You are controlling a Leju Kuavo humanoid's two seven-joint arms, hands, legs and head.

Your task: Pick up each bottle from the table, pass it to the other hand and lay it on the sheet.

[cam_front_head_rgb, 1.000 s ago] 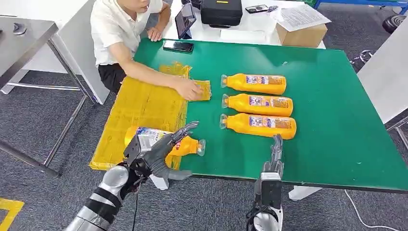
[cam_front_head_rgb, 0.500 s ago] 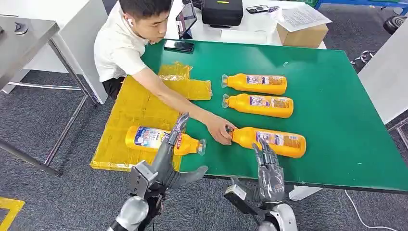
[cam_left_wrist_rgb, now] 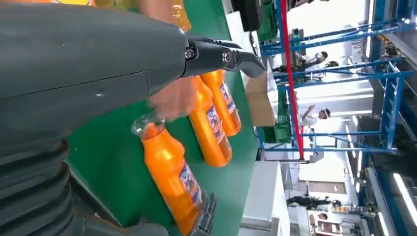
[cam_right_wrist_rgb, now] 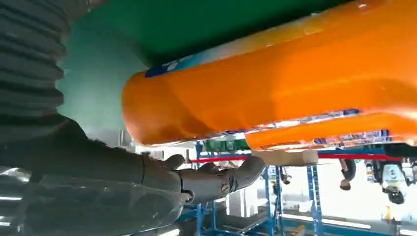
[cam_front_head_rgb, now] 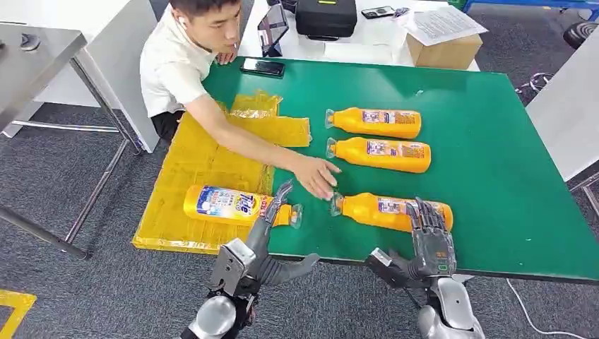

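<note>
Bottle (cam_front_head_rgb: 390, 211) nearest the table edge, lower right of centre, lies on its side with the right hand (cam_front_head_rgb: 429, 239) spread over its base end, fingers apart, probably not gripping it. Smooth full plastic looks slippery and fairly heavy; grab mid-body, across the label. Left hand (cam_front_head_rgb: 263, 248) is open, empty.

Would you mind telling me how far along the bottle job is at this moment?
One bottle already lies on the yellow sheet. The right hand reaches over the nearest bottle at the table's front edge without yet gripping it, while the left hand is open and holds nothing. A person's hand hovers nearby. Two more bottles wait on the green table.
</note>
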